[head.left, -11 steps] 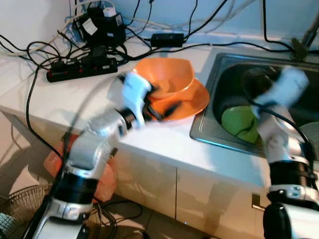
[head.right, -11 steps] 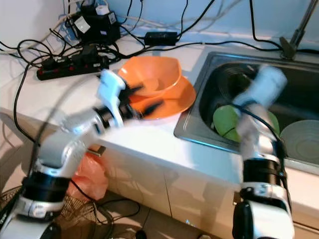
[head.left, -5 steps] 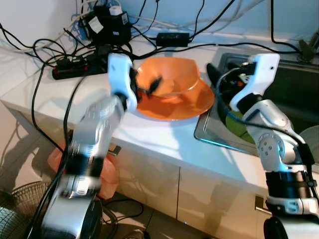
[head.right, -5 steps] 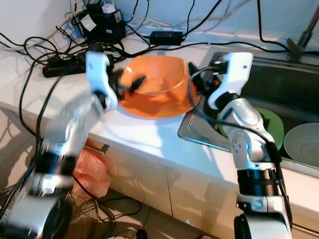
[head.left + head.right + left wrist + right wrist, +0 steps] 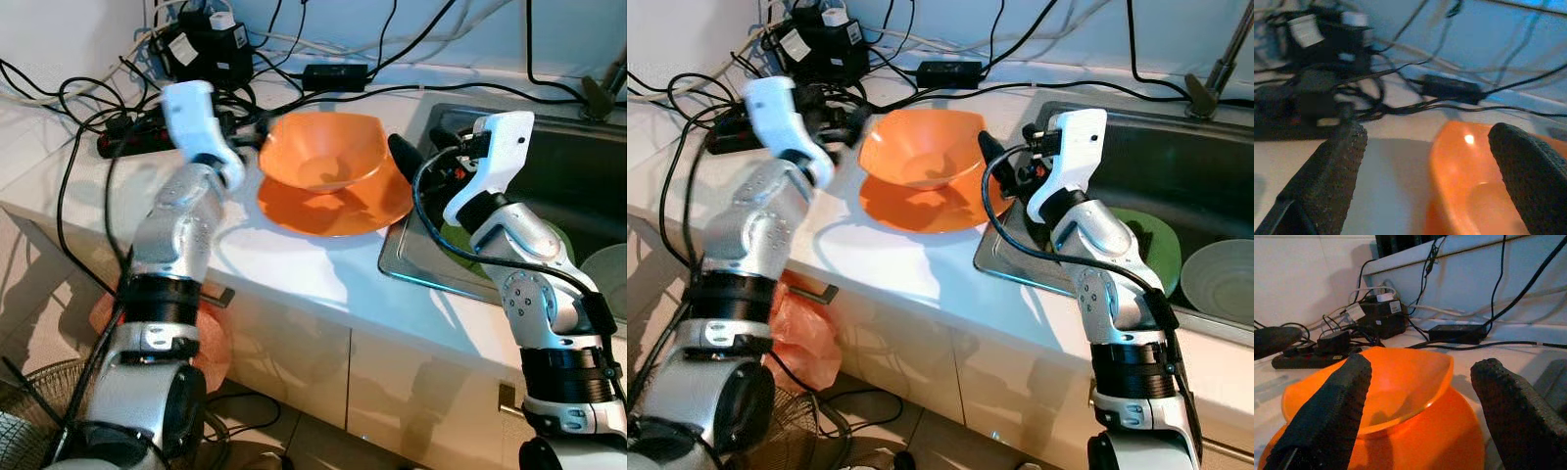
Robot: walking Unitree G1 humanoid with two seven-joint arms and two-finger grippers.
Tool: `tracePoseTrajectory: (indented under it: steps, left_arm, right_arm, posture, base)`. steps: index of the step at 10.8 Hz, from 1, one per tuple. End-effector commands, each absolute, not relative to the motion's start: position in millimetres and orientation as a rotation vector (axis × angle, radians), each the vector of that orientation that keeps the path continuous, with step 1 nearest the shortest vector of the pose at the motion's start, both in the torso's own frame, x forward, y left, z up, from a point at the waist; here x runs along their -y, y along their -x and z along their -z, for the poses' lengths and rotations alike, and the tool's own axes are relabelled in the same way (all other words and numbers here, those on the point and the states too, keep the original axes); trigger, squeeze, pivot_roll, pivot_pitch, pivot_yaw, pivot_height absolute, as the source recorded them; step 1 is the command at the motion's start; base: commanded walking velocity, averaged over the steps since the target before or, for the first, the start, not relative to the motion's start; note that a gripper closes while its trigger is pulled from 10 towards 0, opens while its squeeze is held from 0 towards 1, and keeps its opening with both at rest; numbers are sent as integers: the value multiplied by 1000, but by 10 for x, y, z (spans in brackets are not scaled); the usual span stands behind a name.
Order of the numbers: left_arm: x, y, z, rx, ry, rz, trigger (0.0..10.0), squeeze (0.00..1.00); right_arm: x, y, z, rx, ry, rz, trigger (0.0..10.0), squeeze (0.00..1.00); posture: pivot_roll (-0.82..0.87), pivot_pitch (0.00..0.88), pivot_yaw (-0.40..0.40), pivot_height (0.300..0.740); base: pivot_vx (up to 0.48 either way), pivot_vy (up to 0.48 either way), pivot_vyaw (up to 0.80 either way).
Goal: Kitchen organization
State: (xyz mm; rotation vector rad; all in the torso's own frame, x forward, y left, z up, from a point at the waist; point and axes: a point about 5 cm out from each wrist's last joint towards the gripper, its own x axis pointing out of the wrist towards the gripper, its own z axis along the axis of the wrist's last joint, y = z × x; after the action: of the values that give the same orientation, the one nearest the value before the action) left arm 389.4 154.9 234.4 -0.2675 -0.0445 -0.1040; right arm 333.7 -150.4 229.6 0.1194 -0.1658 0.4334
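With both the left end effector (image 5: 1425,161) and right end effector (image 5: 1420,406) spread wide and empty flanking the orange bowl (image 5: 323,152), a mistimed squeeze could knock it off its orange plate (image 5: 338,206) on the counter (image 5: 294,274).

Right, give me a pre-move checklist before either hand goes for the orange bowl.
1. Left hand open and free of load: ok, fingers spread by the bowl's left rim.
2. Right hand open and free of load: ok, fingers spread at the bowl's right side.
3. Orange bowl seated upright in the orange plate: ok.
4. Both hands apart from the bowl: ok.
5. Cables away from the left arm: not ok, they lie right beside it.
6. Plate fully on the counter: cannot tell, its right edge reaches the sink.
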Motion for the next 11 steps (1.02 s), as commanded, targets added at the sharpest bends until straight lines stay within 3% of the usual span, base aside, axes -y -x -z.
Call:
tracePoseTrajectory:
  steps: [1, 4, 6, 11]
  left_arm:
    - [-1636, -3930, -2321, -3, 307, 63, 10000, 0]
    - [-1475, -3968, -2190, -146, 451, 163, 10000, 0]
    - [-1425, -4004, -2245, -164, 529, 220, 10000, 0]
    - [-1253, -4041, -2207, -329, 581, 298, 10000, 0]
  right_arm:
    - [1465, -3300, -2333, 181, -115, -454, 10000, 0]
    - [1300, -3152, -2361, 156, -52, -641, 10000, 0]
    - [1337, -3081, -2331, 100, 27, -712, 10000, 0]
    - [1420, -3058, -2428, 76, 97, -737, 10000, 0]
  posture:
    - [91, 80, 122, 740]
    - [79, 88, 133, 740]
    - [68, 96, 131, 740]
    - [55, 112, 105, 740]
  base:
    - [0, 0, 0]
    - [0, 0, 0]
    - [0, 0, 0]
    - [0, 0, 0]
